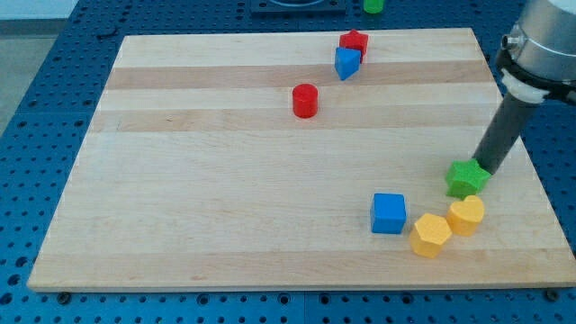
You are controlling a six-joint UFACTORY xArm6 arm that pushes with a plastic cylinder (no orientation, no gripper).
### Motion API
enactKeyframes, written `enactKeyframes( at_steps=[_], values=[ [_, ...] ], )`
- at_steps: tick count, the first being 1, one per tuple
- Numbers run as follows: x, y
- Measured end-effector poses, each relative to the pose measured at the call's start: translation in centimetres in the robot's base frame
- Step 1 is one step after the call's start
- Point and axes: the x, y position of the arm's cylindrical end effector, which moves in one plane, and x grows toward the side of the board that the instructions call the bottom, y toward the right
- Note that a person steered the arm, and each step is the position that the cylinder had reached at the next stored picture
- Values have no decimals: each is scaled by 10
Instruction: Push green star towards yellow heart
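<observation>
Green star (468, 177) was sitting near the view's right edge of the wooden board (225, 207), pretty much right on top of the yellow heart (466, 215), which lay just below it toward the view's bottom; the two looked like they were touching or as good as, I honestly couldn't tell if there was a sliver of wood between them. My tip (487, 168) was down at the board right against the star's upper right side, so the star lay just to the view's left and slightly below where the rod ended. No jaws on this thing, it's just a plain dark rod holding nothing, leaning up toward the view's top right where the grey body of the arm (540, 45) cut out of frame. Next to the heart, on its left and a bit lower, was the yellow hexagon (431, 235), touching it, and then the blue cube (389, 213) just beside that one. Everything else was well apart from my tip: the red cylinder (305, 100) out around the middle of the upper half, and the red star (354, 41) with a blue block (346, 62) snug against it up near the top edge. One more green block (372, 5) sat off the board at the very top, only partly showing, so no clue on its shape.
</observation>
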Motion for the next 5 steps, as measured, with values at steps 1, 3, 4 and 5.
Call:
enactKeyframes(
  at_steps=[1,3,4,5],
  values=[
    [0,-7],
    [-27,-5],
    [-15,-10],
    [13,-17]
  ],
)
